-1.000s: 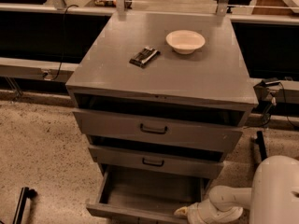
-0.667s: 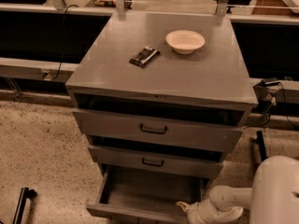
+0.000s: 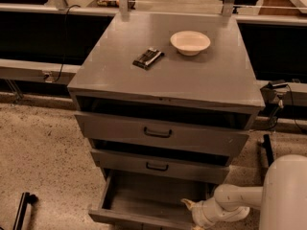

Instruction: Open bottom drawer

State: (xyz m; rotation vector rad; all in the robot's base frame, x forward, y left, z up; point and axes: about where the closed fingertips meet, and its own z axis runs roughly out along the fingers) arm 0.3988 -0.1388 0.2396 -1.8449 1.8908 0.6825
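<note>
The bottom drawer [image 3: 144,198] of the grey metal cabinet [image 3: 168,75] stands pulled out toward me, with its plain grey tray showing and nothing in it. Its front panel [image 3: 134,218] runs along the lower edge of the view, and its handle is hidden. My gripper [image 3: 188,205] is at the drawer's right front corner, just above the tray, on the end of the white arm [image 3: 230,202] that comes in from the lower right. The middle drawer [image 3: 158,166] and the top drawer [image 3: 158,133] sit slightly ajar, each with a black loop handle.
A white bowl [image 3: 190,42] and a small dark flat packet [image 3: 148,57] lie on the cabinet top. Part of my white arm [image 3: 285,195] is at the lower right. A black object [image 3: 21,210] lies on the speckled floor at the lower left. Dark shelving runs behind the cabinet.
My gripper has shifted a little up and back along the drawer's right front corner. The drawer stays pulled out about as far as before.
</note>
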